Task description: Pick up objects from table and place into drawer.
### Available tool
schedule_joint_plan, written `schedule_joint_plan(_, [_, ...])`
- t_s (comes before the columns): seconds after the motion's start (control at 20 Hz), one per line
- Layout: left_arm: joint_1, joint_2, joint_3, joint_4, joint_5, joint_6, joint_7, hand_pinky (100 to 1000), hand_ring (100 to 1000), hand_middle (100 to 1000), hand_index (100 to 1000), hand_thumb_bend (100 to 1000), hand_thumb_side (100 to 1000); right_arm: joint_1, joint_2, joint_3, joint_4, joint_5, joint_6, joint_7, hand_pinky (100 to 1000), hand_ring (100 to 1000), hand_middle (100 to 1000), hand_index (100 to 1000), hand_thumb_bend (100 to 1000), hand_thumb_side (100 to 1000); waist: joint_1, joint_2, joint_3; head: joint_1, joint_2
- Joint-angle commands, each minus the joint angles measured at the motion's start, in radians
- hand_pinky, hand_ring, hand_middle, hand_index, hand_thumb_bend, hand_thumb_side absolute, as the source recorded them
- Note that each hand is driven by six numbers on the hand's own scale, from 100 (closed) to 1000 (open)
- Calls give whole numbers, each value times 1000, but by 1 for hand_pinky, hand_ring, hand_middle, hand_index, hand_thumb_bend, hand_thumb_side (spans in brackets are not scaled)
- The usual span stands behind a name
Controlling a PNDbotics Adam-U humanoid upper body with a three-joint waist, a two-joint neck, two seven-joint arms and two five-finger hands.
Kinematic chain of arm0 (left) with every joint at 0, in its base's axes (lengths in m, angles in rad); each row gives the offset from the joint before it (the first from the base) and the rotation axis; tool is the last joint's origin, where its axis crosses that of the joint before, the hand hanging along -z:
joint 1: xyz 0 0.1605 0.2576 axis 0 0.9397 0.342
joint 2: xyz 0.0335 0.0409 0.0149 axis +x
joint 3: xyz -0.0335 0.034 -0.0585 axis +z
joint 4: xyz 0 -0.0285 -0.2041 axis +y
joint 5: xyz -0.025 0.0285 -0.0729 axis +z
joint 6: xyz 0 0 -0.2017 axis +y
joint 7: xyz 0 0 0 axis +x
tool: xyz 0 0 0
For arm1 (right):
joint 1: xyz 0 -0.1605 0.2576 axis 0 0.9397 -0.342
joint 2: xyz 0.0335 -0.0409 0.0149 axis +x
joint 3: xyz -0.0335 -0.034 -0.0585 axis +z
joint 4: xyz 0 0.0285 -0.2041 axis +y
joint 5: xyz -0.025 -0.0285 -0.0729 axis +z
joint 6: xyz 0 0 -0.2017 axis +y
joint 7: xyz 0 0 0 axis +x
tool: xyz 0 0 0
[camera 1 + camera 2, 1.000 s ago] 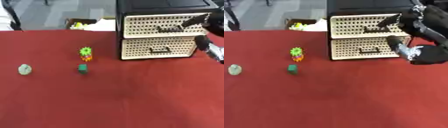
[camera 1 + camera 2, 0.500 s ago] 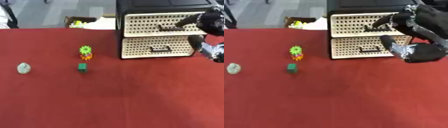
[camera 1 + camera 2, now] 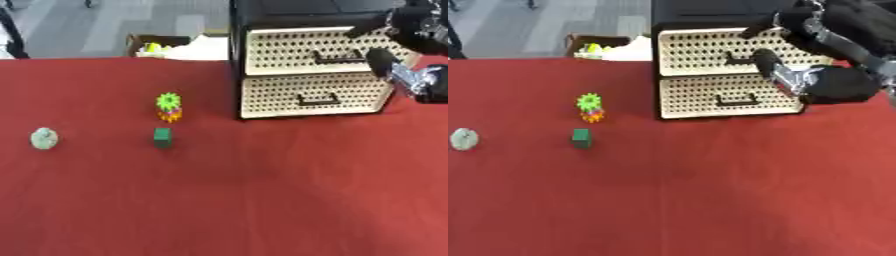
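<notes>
Red cloth covers the counter (image 3: pixel 262 200), where a green cube (image 3: pixel 162 137), a green-and-orange toy (image 3: pixel 168 106) and a pale round object (image 3: pixel 44 138) sit at left. Beyond, the right hand (image 3: pixel 798 65) hovers with fingers spread before the closed upper drawer (image 3: pixel 306 50) of a perforated cabinet (image 3: pixel 306 95).

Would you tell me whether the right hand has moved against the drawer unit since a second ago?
Yes. The right hand has moved left across the drawer unit's front, toward the top drawer handle.
</notes>
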Motion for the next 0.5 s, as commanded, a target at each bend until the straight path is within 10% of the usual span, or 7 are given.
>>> schedule_joint_plan(0.05, [-11, 14, 0, -13, -1, 0, -4, 668, 696, 718, 817, 100, 862, -29, -43, -2, 35, 19, -3, 8, 100, 100, 100, 788, 100, 1000, -3, -16, 4, -5, -10])
schedule_joint_plan(0.5, [-15, 13, -2, -13, 1, 0, -6, 668, 697, 719, 816, 100, 862, -62, -30, 19, 137, 50, -21, 32, 100, 100, 100, 789, 100, 1000, -6, -14, 9, -7, -17])
